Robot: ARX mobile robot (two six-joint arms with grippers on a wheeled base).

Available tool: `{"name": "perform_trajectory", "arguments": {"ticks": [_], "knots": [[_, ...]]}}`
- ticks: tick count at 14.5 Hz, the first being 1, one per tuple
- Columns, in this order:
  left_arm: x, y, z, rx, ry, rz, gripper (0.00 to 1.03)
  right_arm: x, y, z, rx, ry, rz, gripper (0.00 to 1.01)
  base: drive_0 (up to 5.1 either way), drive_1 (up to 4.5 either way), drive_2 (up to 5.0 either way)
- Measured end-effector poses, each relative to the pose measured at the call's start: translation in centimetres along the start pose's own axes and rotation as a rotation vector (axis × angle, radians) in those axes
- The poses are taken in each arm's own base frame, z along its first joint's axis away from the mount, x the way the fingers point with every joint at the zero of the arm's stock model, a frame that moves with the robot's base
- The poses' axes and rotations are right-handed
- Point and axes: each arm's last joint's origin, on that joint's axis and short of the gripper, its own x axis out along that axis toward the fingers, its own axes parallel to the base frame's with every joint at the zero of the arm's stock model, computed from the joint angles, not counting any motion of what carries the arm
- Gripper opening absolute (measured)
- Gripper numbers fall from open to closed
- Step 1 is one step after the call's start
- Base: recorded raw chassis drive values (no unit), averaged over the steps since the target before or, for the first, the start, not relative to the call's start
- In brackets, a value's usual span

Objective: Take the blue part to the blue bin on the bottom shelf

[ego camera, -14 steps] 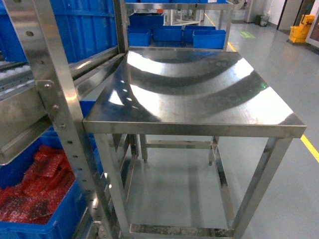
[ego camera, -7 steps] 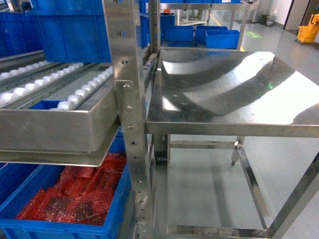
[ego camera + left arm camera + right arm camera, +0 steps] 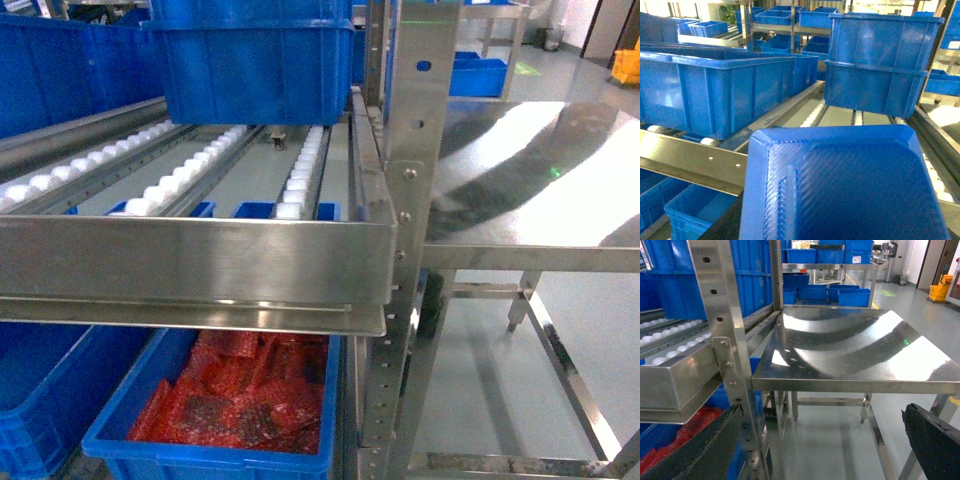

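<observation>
On my left wrist camera a blue tray-like part (image 3: 845, 185) fills the foreground at the left gripper; I cannot tell its jaw state. Head view shows a roller shelf (image 3: 190, 260) above a blue bin (image 3: 215, 455) of red pieces. The right gripper (image 3: 830, 440) is spread wide before the steel table (image 3: 850, 345).

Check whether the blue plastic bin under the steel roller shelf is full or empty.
Partly filled: the blue plastic bin holds red bubble-wrapped packets, heaped below its rim.
</observation>
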Motion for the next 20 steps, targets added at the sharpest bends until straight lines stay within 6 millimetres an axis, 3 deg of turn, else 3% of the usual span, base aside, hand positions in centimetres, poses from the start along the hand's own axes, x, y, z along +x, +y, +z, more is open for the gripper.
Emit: {"name": "perform_trajectory", "arguments": {"ticks": [17,20], "knots": [[-0.01,0.0,-0.01,0.001,0.001,-0.001,0.44,0.0,0.0,-0.02,0.0,0.002,0.0,0.98,-5.0,2.41,2.4],[0.0,0.09,0.06,-0.005,-0.004,0.011,0.44,0.0,0.01,-0.03,0.0,0.003,0.004,0.98,0.0,0.0,0.0]]}}
